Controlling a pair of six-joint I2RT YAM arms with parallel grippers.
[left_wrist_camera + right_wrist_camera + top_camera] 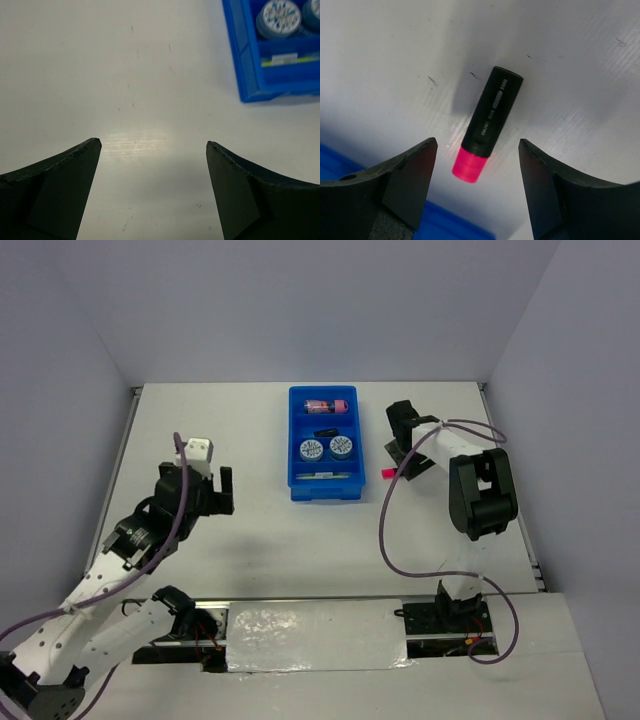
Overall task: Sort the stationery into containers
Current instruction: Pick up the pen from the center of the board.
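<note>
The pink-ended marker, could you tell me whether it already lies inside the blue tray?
No, the pink-ended marker lies on the white table outside the blue tray.

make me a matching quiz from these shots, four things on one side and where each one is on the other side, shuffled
1. pink cylinder
2. round tubs
3. pink-ended marker
4. left pincer

a. lying on the table, between the open fingers of the right pincer
b. farthest compartment of the blue tray
c. open above the table, holding nothing
d. side by side in the tray's third compartment from the far end

Pairs: 1-b, 2-d, 3-a, 4-c
</note>
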